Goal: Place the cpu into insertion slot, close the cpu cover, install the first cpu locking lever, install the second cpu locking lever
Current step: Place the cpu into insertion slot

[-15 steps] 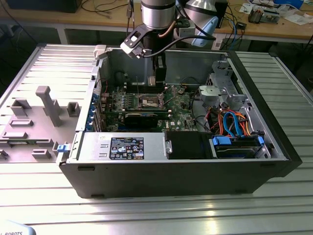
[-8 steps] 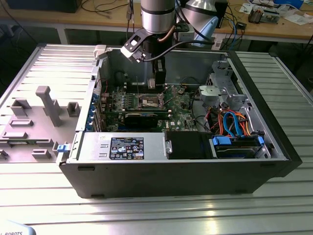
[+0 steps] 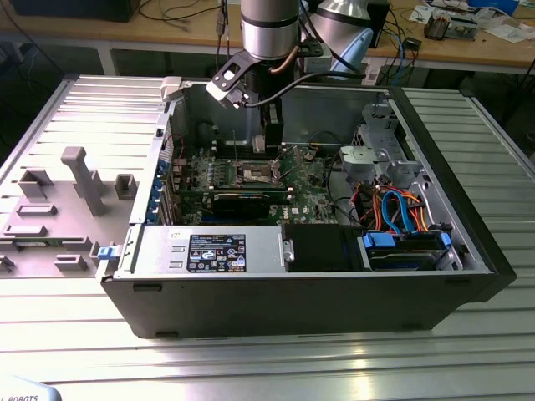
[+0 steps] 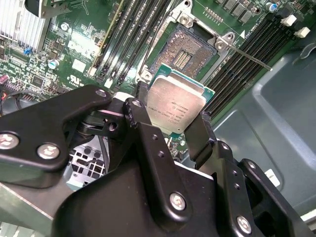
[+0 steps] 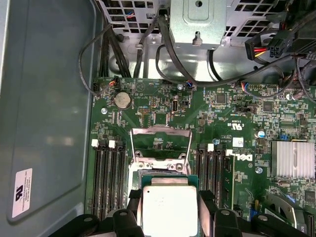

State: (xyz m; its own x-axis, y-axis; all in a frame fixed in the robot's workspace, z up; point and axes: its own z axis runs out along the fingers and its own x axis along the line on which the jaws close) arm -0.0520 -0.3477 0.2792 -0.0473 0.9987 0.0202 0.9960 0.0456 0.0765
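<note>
My gripper is shut on the cpu, a flat square chip with a silvery-grey top, its black fingers pressing two opposite edges. The cpu hangs above the motherboard, close over the edge of the open insertion slot, apart from it. The slot's contact field lies bare. The cpu cover, a thin metal frame, stands swung open beside the slot. A thin locking lever sticks out beside the slot. In the exterior view the gripper reaches down into the case over the insertion slot.
The open computer case lies on a ribbed metal table. Black memory slots flank the socket on both sides. A finned heatsink, cable bundles and a drive cage stand nearby. A grey fixture plate lies at the exterior view's left.
</note>
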